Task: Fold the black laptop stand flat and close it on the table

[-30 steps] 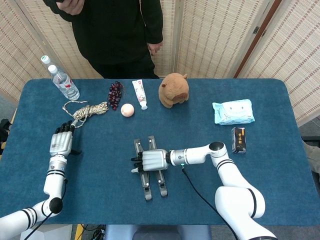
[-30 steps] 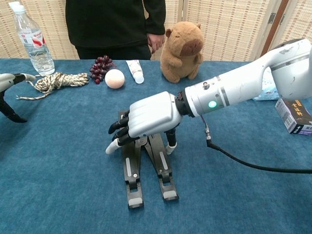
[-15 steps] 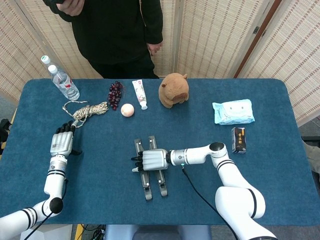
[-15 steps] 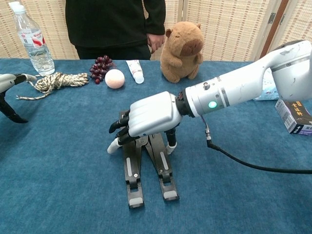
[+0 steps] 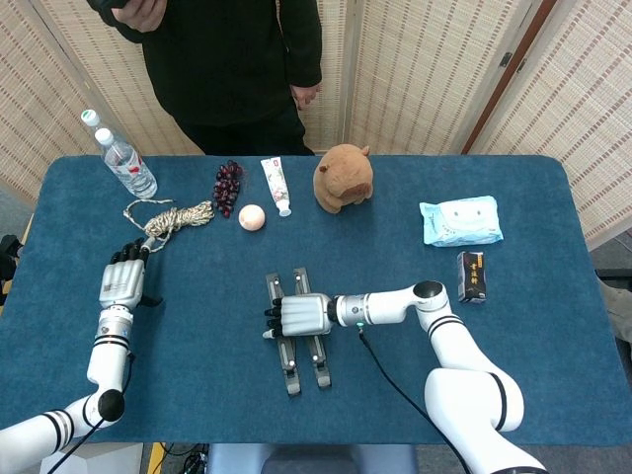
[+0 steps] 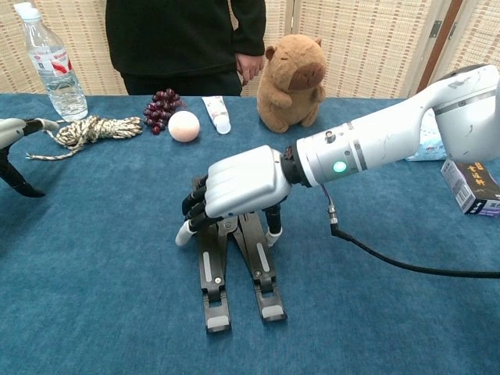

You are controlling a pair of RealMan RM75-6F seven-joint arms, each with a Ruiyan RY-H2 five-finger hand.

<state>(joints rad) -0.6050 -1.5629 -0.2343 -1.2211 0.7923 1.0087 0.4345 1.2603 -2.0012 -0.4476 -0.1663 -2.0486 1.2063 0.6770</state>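
both our hands show: the right hand (image 6: 238,186) rests palm-down on the stand (image 6: 234,269), fingers and thumb straddling its left and right sides, mid-table toward the near edge. we judge we're closing the fingers and thumb around its legs; next, push the legs together. the left hand (image 5: 122,279) lies spread and empty by the left edge.

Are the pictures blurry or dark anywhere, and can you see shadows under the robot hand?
Head view: sharp and evenly lit, no glare; only a faint shadow beside the right hand on the laptop stand. Chest view: also sharp; a soft shadow lies under that hand, and the left hand is cut off at the picture's edge.
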